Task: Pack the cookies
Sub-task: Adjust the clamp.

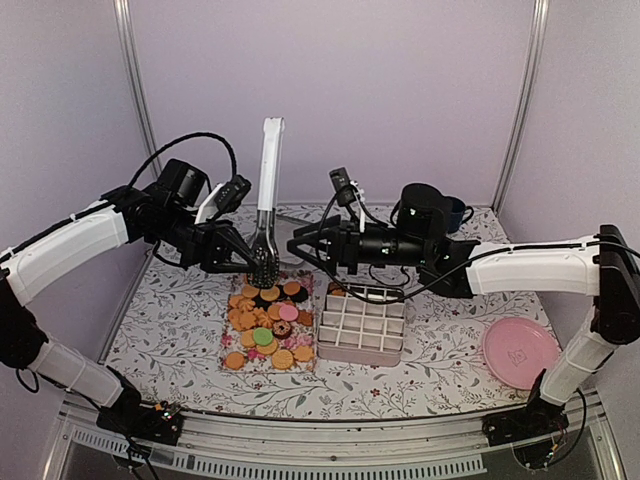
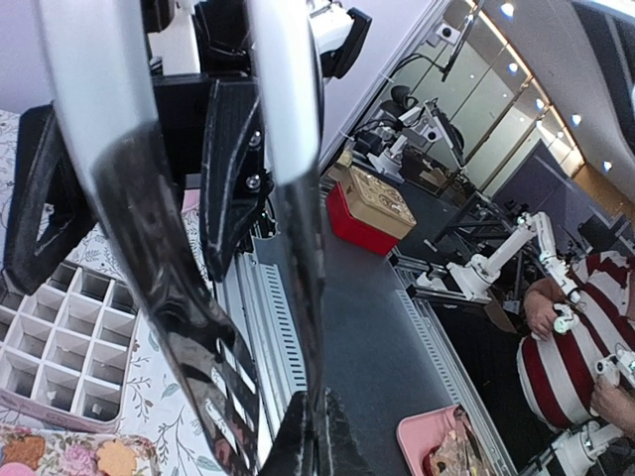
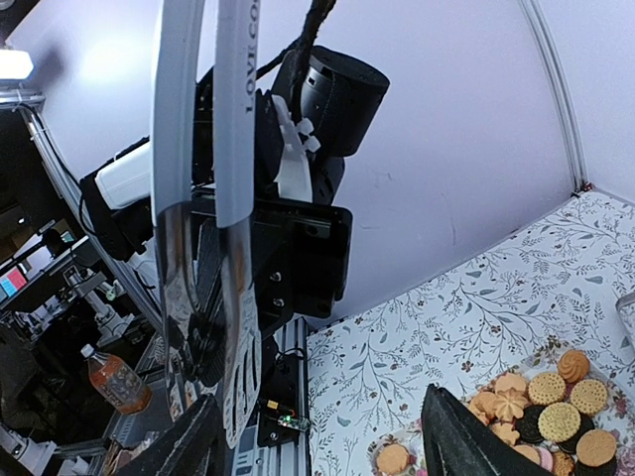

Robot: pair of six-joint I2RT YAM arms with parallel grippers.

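- Near-edge rail (image 1: 330, 452) carries both arm bases.
- Left claw (image 1: 243, 262) is clamped fully shut on the tongs (image 1: 268, 190). I see them standing upright, tips down over the far end of the cookies (image 1: 268, 322).
- Right claw (image 1: 300, 248) is spread wide, gripping nothing, just right of the tong tips.
- Cookies lie heaped on a floral tray (image 1: 256, 358) at the middle of the table (image 1: 440, 300), just left of the divided box (image 1: 362, 325).
- Pink plate (image 1: 520, 352) lies near right.
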